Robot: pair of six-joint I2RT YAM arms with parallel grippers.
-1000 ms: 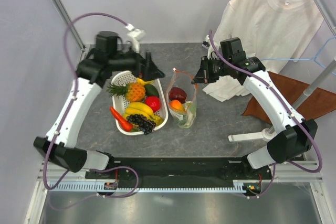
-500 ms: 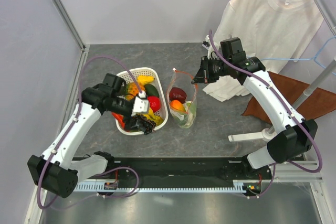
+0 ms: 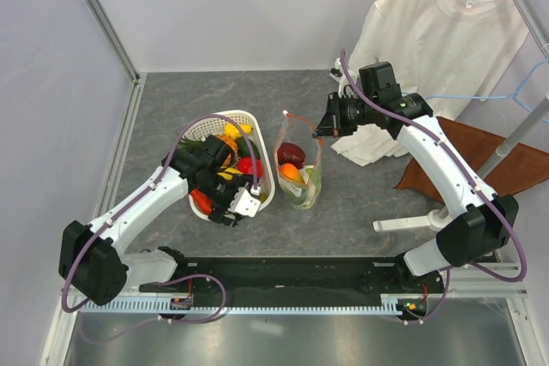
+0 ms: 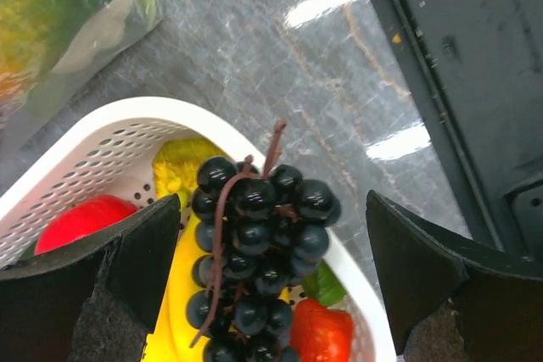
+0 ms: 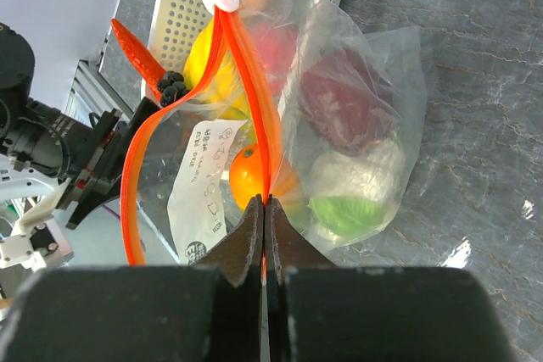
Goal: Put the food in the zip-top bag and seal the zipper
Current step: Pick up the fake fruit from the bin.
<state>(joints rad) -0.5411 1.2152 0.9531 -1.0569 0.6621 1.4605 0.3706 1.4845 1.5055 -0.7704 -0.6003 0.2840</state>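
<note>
While within the basket [image 4: 93, 158], grapes [image 4: 254, 235] uppermost.

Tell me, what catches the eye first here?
A white mesh basket heaped with bright fruit sits mid-table, the left gripper open over its dark grapes. Right beside it, the right gripper pinches the orange zipper of a clear zip-top bag holding some food.
</note>
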